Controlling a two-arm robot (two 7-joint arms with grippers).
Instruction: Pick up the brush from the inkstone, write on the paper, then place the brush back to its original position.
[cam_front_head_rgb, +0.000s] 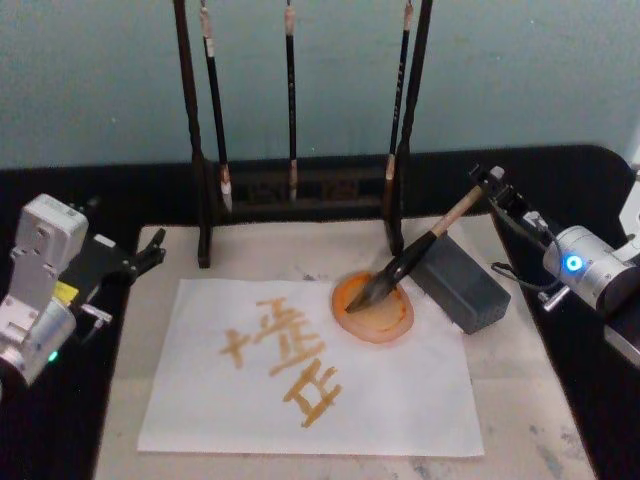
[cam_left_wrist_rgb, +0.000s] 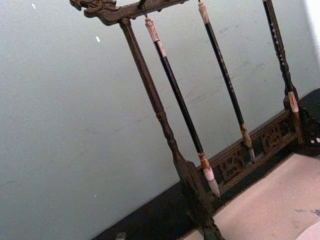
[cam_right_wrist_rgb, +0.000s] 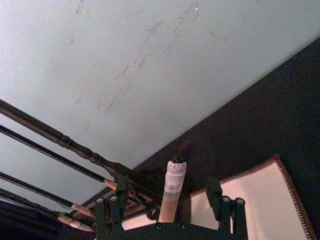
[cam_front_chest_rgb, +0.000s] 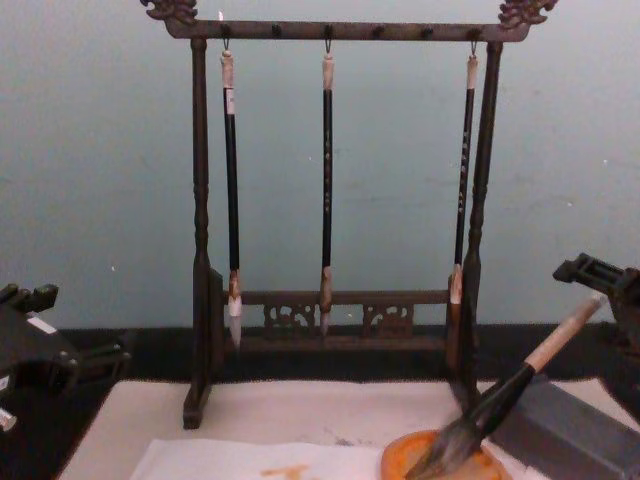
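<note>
Brush (cam_front_head_rgb: 425, 245) in dish (cam_front_head_rgb: 388, 322), right tool (cam_front_head_rgb: 490, 182) (spread) around handle, left tool (cam_front_head_rgb: 150, 252) idle

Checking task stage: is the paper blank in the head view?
No: the paper carries orange brush strokes across its middle, left of the orange dish.

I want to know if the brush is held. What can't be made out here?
- Chest view: the bottom edge cuts off the white paper sheet and the round orange dish.
- Right wrist view: the right gripper, fingers open, hides the thick tan-and-black calligraphy brush below its white cap.
- Head view: the bristles hide whether their tip touches the dish floor. The left gripper sits parked left of the paper.
</note>
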